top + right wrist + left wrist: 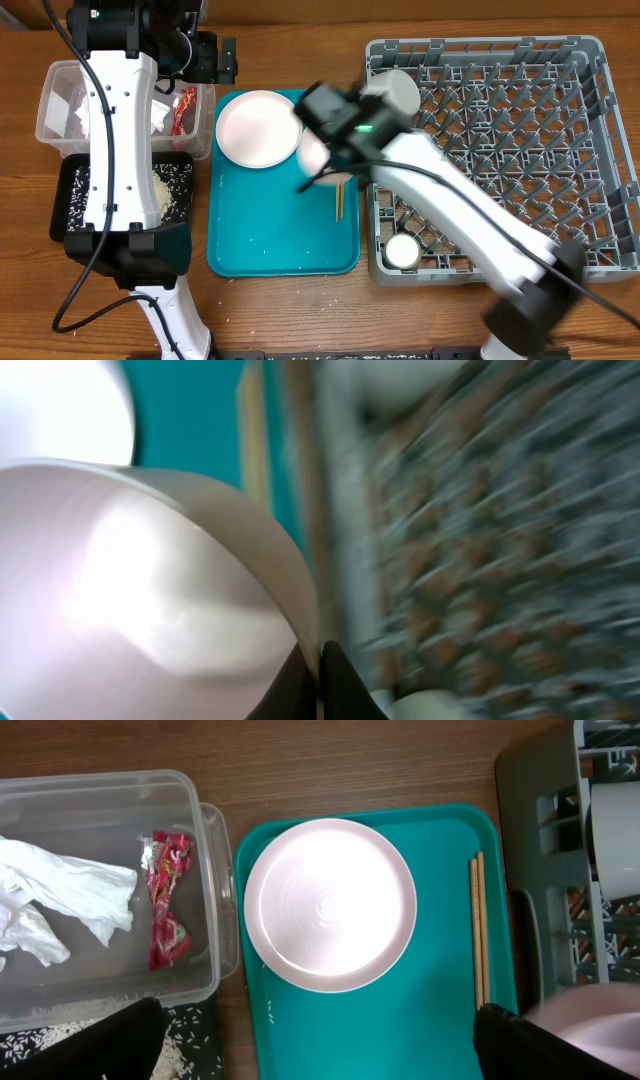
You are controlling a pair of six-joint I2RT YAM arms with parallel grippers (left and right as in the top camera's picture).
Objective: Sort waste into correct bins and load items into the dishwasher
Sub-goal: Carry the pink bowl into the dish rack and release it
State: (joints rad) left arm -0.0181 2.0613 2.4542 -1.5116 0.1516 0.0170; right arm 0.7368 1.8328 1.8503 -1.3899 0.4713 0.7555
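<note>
Tabletop: we see a brown wooden tabletop (290,315) that carries every item listed below.
Right gripper: the right gripper (320,670) is closed on the rim of the pink bowl (150,590). Both fingertips pinch its edge at the bottom of the right wrist view, which is blurred.
Pink bowl: it is held over the right part of the teal tray (280,240), just beside the left wall of the dish rack (590,60). We cannot tell whether it touches the tray.
Chopsticks: the chopsticks (479,930) lie side by side on the teal tray, parallel to its right edge and near the pink bowl.
White plate: the white plate (330,905) lies flat on the teal tray at the end nearest the clear tub (205,900).
Left gripper: the left gripper (318,1030) is wide open and holds nothing. It hovers near the white plate, with its dark fingers (110,1040) at the lower corners of the left wrist view.
Clear tub: it holds the crumpled tissue (60,905) and the red foil wrapper (168,910), which are apart from each other.
Black tray: the black tray (70,200) sits beside the clear tub, mostly under the left arm. Rice scraps (172,190) lie in it.
Dish rack: the white bowl (398,90) sits in the corner nearest the white plate. The small cup (403,250) sits in the corner at the other end of the same wall.
</note>
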